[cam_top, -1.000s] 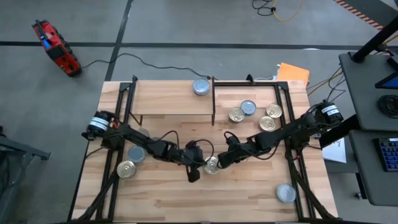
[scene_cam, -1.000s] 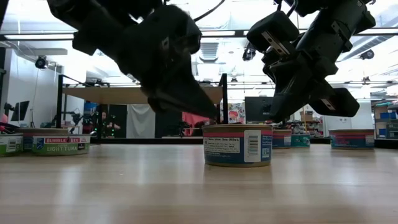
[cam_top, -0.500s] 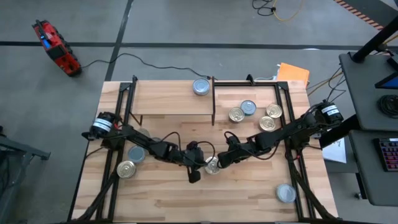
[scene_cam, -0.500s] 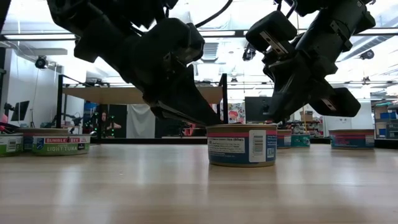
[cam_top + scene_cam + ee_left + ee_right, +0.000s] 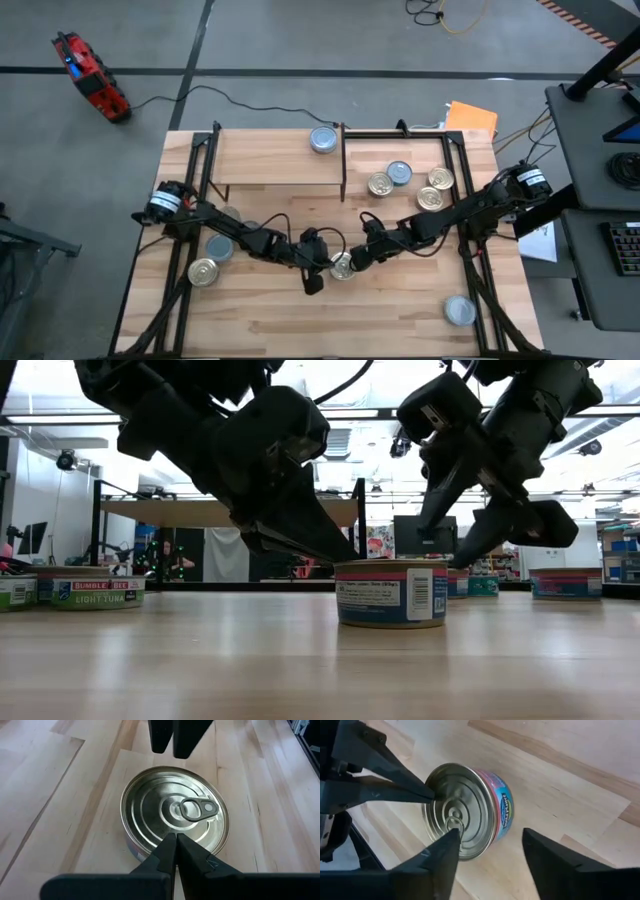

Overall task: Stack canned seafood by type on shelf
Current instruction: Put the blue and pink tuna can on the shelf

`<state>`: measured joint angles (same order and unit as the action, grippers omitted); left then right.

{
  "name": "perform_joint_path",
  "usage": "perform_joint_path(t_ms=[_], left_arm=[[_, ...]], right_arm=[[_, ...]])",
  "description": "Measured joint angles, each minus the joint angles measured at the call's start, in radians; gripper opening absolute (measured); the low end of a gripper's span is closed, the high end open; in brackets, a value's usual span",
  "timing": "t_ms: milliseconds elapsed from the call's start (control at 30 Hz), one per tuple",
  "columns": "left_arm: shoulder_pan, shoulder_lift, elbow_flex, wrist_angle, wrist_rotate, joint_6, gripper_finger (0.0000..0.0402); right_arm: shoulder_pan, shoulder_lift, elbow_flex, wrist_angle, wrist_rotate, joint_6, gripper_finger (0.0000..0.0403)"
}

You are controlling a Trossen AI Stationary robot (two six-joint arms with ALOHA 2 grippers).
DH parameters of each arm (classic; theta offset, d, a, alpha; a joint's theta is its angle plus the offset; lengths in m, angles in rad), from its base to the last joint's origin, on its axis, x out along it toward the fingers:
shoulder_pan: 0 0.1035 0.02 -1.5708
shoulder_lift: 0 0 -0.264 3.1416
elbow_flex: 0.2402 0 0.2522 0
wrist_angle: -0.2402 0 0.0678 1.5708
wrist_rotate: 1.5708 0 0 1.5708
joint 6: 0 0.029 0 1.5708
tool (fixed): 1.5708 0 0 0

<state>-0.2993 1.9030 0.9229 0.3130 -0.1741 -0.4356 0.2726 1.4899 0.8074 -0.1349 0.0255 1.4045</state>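
Note:
A tin of canned seafood (image 5: 341,265), with a pink and blue label and a pull-tab lid, stands upright on the tabletop between my two grippers. My left gripper (image 5: 175,839) is shut, with its tips on the tin's lid. My right gripper (image 5: 490,837) is open and comes slanting down from the table's right, its fingers just above the tin (image 5: 390,592). The shelf (image 5: 275,160) stands at the far edge, with one silver-lidded tin (image 5: 323,139) resting on its board. My left gripper's shut fingertips (image 5: 169,845) rest on the tin's lid just inside its rim (image 5: 150,851), on the side toward the left arm. They come slanting down from the table's left. The tin stands flat on the table. I cannot tell whether my right gripper's finger (image 5: 451,840) in front of the lid touches it.
Several tins (image 5: 405,185) cluster right of the shelf's upright panel. Four more (image 5: 210,260) sit near the left arm, and a silver one (image 5: 460,311) lies near the front right corner. Black frame rails run along both table sides.
My right gripper has opened above the tin without moving away. My left gripper has sunk slightly onto the lid's edge, staying shut. In the low view the tin has slid a little toward the right arm.

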Motion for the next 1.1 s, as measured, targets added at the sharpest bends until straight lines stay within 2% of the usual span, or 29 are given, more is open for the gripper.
perform_joint_path(t_ms=[133, 300, 667, 867, 1100], left_arm=[[-0.001, 0.000, 0.000, 0.000, 0.000, -0.017, 0.0000], [-0.006, 0.001, -0.001, 0.000, -0.002, -0.022, 0.0000], [-0.017, 0.026, -0.003, 0.039, -0.004, -0.065, 0.0000], [-0.035, 0.025, -0.028, 0.054, -0.052, -0.105, 0.0000], [-0.039, 0.028, -0.033, 0.055, -0.053, -0.117, 0.0000]], right_arm=[[0.000, 0.000, 0.000, 0.022, 0.000, -0.031, 0.0252], [0.000, 0.000, 0.000, 0.023, 0.000, -0.050, 0.0276], [0.000, 0.000, -0.001, 0.045, 0.000, -0.062, 0.0292], [0.000, 0.000, -0.014, 0.043, -0.001, -0.062, 0.0306], [0.002, 0.000, -0.013, 0.070, -0.001, -0.063, 0.0316]])
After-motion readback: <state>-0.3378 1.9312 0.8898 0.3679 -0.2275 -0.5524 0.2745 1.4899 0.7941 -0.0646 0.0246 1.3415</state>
